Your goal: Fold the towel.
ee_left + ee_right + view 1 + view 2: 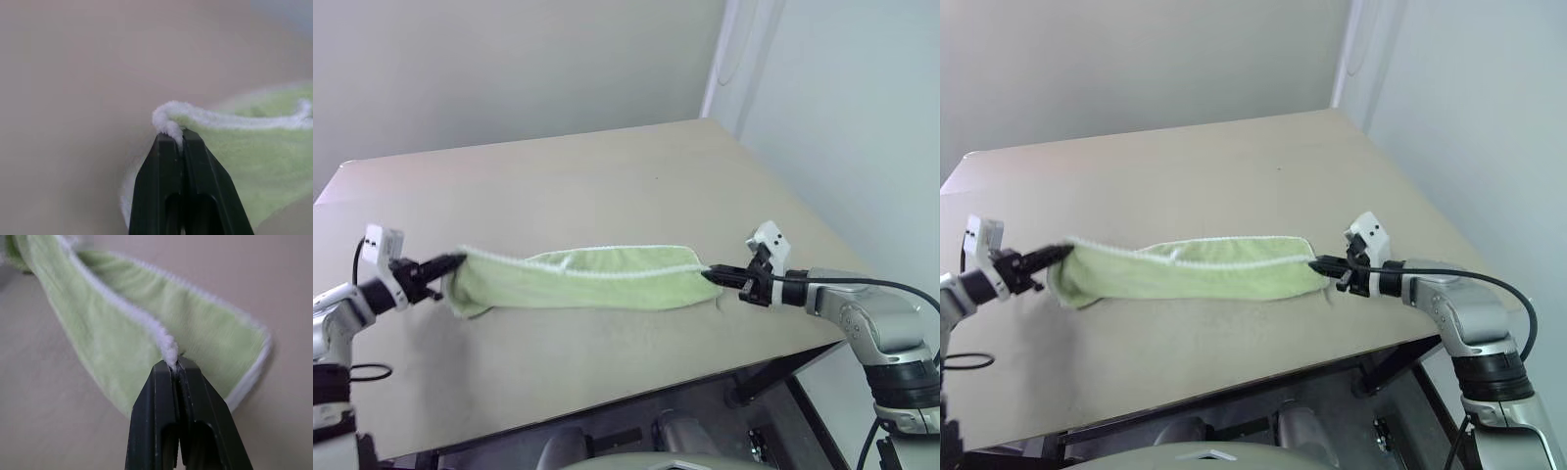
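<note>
The light green towel (578, 278) with white stitched edging hangs stretched across the front of the tan table (607, 176), its upper edge lifted and its lower part sagging to the surface. My left gripper (458, 259) is shut on the towel's left corner; the left wrist view shows the white edging (168, 122) pinched between the black fingers (161, 186). My right gripper (710, 276) is shut on the towel's right corner, where the white edge (168, 350) runs into the closed fingers (205, 421). The towel (1185, 269) spans between both grippers.
The table's front edge (636, 392) runs just below the towel, and its right edge (793, 206) lies near my right arm. A pale wall stands behind and to the right. Bare tabletop stretches beyond the towel.
</note>
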Action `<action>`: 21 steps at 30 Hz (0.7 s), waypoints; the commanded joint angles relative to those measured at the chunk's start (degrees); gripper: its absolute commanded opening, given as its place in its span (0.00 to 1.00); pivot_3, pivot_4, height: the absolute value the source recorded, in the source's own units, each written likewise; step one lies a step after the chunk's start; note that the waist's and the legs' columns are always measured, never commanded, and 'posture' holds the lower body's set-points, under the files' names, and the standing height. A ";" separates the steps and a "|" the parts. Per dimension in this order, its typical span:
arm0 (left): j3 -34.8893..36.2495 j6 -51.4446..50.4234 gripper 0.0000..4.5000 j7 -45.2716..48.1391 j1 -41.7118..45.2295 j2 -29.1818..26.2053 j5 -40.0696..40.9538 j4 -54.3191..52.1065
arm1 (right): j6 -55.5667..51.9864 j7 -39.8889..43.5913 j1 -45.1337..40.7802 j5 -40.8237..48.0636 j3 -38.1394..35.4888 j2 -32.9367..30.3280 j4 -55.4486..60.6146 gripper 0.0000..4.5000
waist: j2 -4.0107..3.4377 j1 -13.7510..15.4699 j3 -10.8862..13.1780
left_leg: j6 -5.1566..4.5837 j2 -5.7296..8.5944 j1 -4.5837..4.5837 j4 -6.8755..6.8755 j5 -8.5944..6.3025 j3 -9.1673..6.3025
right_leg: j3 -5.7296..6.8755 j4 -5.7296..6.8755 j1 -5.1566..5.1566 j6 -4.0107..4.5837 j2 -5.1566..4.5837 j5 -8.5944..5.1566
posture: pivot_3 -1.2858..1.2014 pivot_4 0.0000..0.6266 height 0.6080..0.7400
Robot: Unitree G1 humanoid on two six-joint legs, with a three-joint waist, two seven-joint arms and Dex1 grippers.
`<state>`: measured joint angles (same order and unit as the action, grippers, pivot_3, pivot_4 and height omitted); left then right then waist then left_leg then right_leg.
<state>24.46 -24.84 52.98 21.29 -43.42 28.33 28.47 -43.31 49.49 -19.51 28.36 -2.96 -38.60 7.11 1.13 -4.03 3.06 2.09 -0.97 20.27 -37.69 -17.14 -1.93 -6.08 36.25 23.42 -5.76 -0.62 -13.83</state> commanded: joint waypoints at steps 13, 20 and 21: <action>-1.44 27.36 0.00 -15.35 34.22 7.16 -8.08 30.65 | 25.23 -18.27 -35.18 -12.76 -3.35 11.84 -40.46 0.01 | 0.00 -0.06 0.00 | 0.00 0.06 0.14 -0.26 0.01 0.00 | -0.02 -0.10 -0.07 0.08 0.00 0.37 | 0.52 0.00 1.00; -2.39 35.21 0.00 -12.17 41.29 5.12 -10.72 38.88 | 32.05 -14.08 -41.67 -12.79 -5.20 9.58 -50.07 0.01 | -0.01 -0.21 0.00 | -0.12 0.07 0.23 0.08 -0.07 0.02 | -0.04 -0.18 0.10 -0.03 -0.03 0.40 | 0.52 0.00 1.00; -1.90 34.54 0.00 -9.09 40.96 4.18 -9.83 38.26 | 31.08 -11.65 -40.29 -11.72 -5.39 8.92 -47.81 0.01 | -0.01 -0.21 0.00 | -0.12 0.07 0.25 0.19 -0.06 0.03 | -0.04 -0.20 0.16 -0.03 -0.03 0.40 | 0.52 0.00 1.00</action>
<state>21.53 8.20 41.16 60.70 -36.40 17.66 67.91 -12.72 35.62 -59.11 15.10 -5.99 -27.57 -43.48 1.12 -4.24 3.06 1.97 -0.90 20.58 -37.42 -17.20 -1.89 -6.14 36.05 23.67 -5.77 -0.65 -13.43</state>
